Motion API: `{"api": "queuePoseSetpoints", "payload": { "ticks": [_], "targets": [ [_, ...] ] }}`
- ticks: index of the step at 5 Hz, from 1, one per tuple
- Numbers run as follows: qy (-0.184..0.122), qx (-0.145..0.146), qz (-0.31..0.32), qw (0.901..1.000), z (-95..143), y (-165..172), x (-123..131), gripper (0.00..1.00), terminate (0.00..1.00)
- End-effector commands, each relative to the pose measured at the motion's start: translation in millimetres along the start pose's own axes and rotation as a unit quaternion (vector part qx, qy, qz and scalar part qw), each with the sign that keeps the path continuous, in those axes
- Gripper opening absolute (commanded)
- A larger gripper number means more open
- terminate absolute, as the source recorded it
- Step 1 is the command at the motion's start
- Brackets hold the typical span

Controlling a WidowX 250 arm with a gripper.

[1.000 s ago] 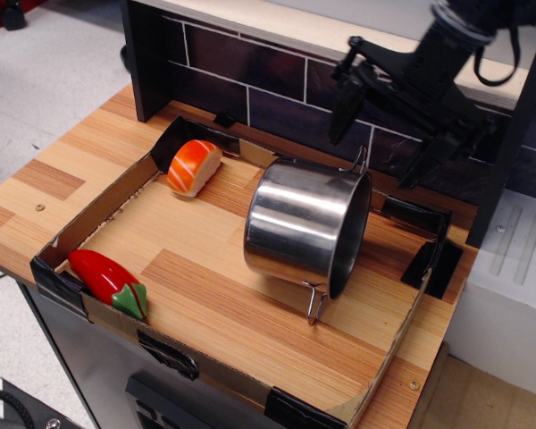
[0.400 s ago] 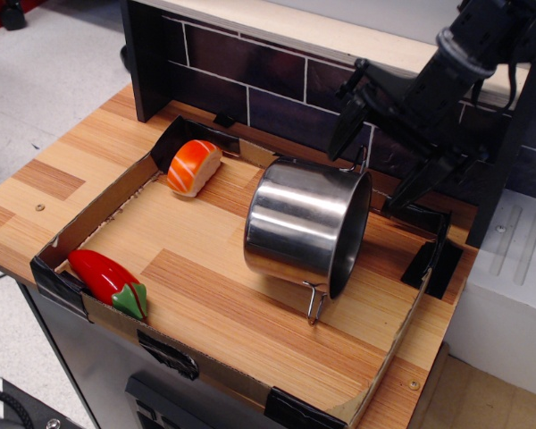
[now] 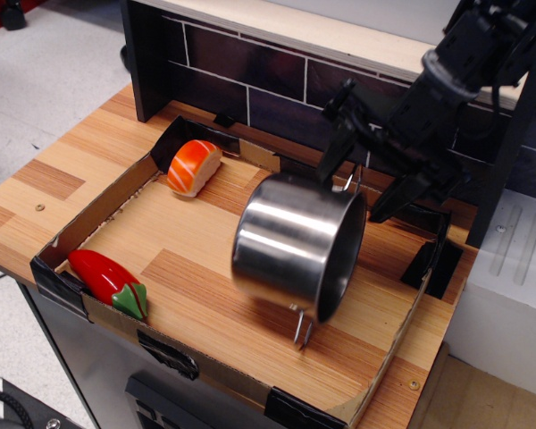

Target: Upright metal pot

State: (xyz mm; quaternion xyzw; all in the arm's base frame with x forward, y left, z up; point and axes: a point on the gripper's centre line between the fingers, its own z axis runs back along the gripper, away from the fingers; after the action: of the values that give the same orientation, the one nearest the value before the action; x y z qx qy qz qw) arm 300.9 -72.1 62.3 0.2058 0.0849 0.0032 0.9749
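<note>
Pot (image 3: pixel 297 248) on its side, that was the picture: shiny steel, lying in the middle of the shallow cardboard-edged tray (image 3: pixel 71 234) on the wooden table (image 3: pixel 45 179), mouth turned toward the right rear, one wire handle (image 3: pixel 300 327) pointing down at the board. It looked slightly blurred. The black gripper (image 3: pixel 368 183) had come right in at the rim on the far upper side; its two fingers were spread apart, one dark finger (image 3: pixel 332 152) on the left of the upper handle (image 3: pixel 350 179) and the other off to the right, low by the tray's back wall. Open wide, then, and straddling that top edge, but whether either finger actually pressed the metal I could not tell from where I stood. Nothing was clamped that I could see.

Against the moment before: the arm (image 3: pixel 447 80) had dropped lower and swung in toward the pot, and the pot itself had shifted, sliding or rolling a little toward the front left of the tray, with its lower handle now nearer the front edge. The orange-and-white sushi piece (image 3: pixel 194 166) at the back left corner sat just as it had, and so did the red chilli (image 3: pixel 107 279) in the near left corner, both well apart from the pot.
</note>
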Motion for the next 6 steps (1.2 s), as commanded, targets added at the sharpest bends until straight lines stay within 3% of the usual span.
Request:
{"api": "queuePoseSetpoints", "payload": {
  "ticks": [1, 2, 3, 4, 5, 6],
  "targets": [
    [-0.056, -0.016, 0.052, 0.9970, 20, 10, -2, 0.00, 0.00],
    [-0.063, -0.022, 0.061, 0.9959, 25, 12, -4, 0.00, 0.00],
    [-0.070, -0.054, 0.074, 0.9933, 34, 18, -6, 0.00, 0.00],
    [-0.081, -0.113, 0.079, 0.9871, 42, 24, -7, 0.00, 0.00],
    [-0.096, -0.132, 0.084, 0.9830, 46, 25, -12, 0.00, 0.00],
    [-0.116, -0.179, 0.079, 0.9739, 55, 29, -17, 0.00, 0.00]
  ]
}}
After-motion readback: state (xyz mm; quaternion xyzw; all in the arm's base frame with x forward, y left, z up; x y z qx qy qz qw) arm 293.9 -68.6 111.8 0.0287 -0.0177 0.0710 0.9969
